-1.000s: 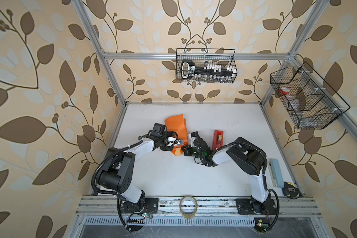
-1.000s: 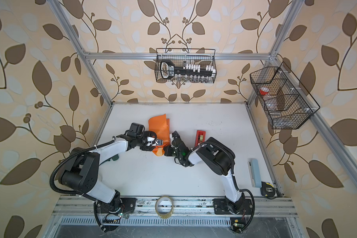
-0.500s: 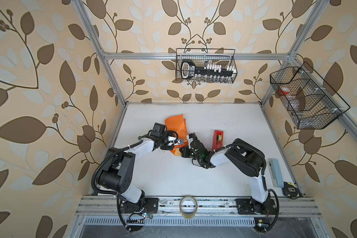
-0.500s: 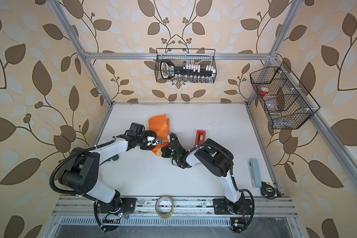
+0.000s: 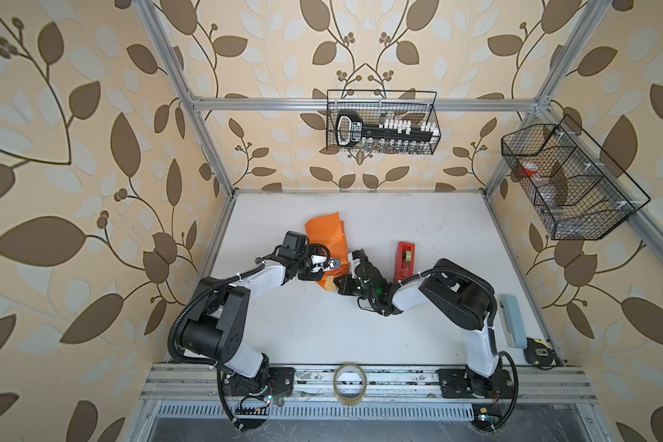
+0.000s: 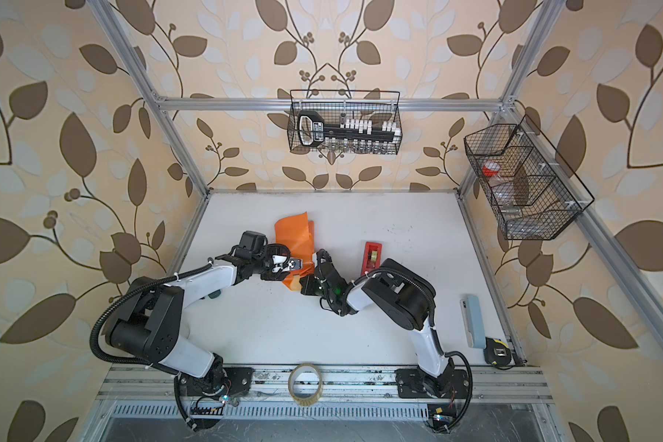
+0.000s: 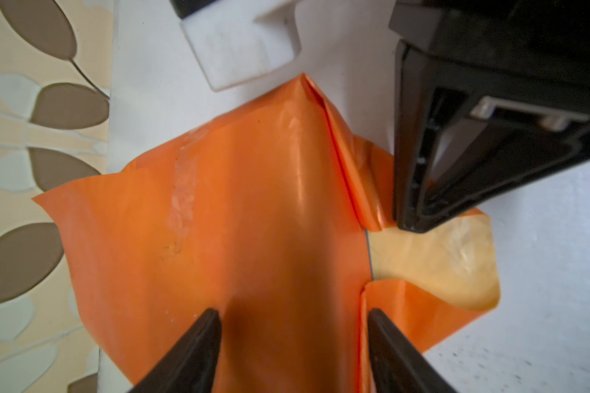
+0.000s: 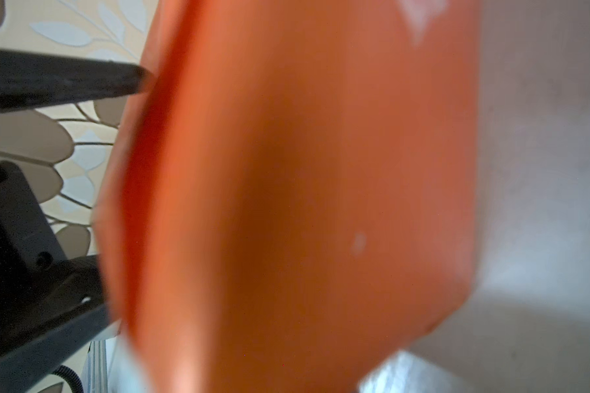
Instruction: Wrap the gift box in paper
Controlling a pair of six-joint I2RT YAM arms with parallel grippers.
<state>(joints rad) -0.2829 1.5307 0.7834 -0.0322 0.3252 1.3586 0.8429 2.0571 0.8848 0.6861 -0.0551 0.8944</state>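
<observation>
The orange paper (image 5: 324,233) (image 6: 293,233) lies crumpled round a block at the table's middle. The gift box itself is hidden under it. In the left wrist view the paper (image 7: 239,217) covers a ridge, and a flap shows its yellow-tan underside (image 7: 433,258). My left gripper (image 5: 333,265) (image 7: 292,316) reaches in from the left, one finger on each side of that covered ridge, both touching the paper (image 8: 286,170). My right gripper (image 5: 356,257) (image 7: 410,224) is shut, its tip pressed against a folded flap. Whether paper is pinched in it is hidden.
A red tape dispenser (image 5: 405,260) stands just right of the right gripper. A clear tape roll (image 5: 350,384) sits on the front rail. A pale blue case (image 5: 510,321) and a tape measure (image 5: 537,350) lie at the right edge. Wire baskets (image 5: 383,126) (image 5: 567,183) hang on the walls.
My right gripper has shifted a little left, in against the paper. The left arm has hardly moved.
</observation>
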